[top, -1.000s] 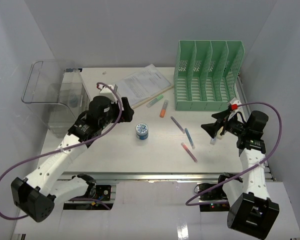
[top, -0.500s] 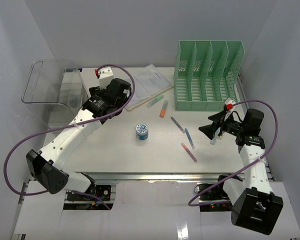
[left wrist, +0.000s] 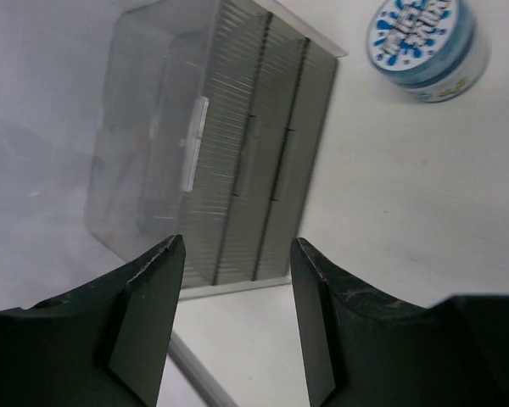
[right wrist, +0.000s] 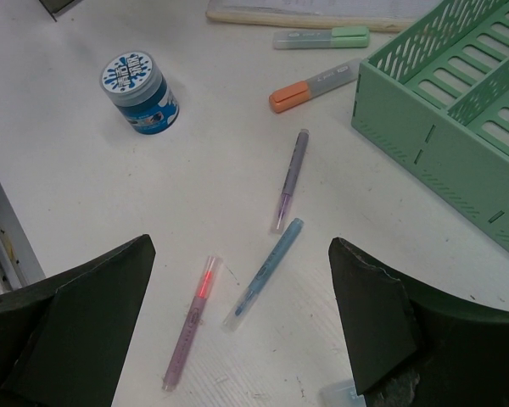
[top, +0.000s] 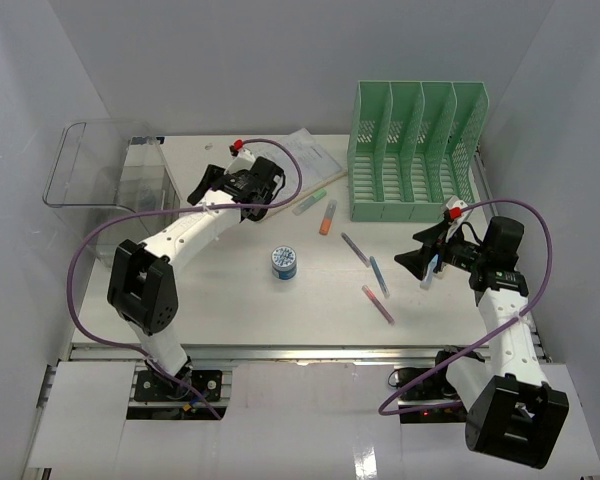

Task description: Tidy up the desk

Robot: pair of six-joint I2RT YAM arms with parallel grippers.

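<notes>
Left gripper (left wrist: 237, 253), jaws parted and empty, faced the clear bin (left wrist: 229, 144) at far left. Right gripper (right wrist: 239, 246), spread wide, aimed at the blue pen (right wrist: 263, 273), likely to straddle it. The desk (top: 230, 290) lay beneath both.

I count 3 thin pens in the middle: purple (right wrist: 290, 180), blue (right wrist: 263, 273), pink (right wrist: 192, 322). 2 highlighters farther back: green (right wrist: 321, 37), orange (right wrist: 314, 85). 1 blue jar (right wrist: 140, 93). 1 mint rack (top: 405, 210) far right w/ 4 slots. 1 clear bin (top: 80, 170) far left. 1 clipboard (top: 290, 170) w/ papers. 1 desk (top: 230, 290).
</notes>
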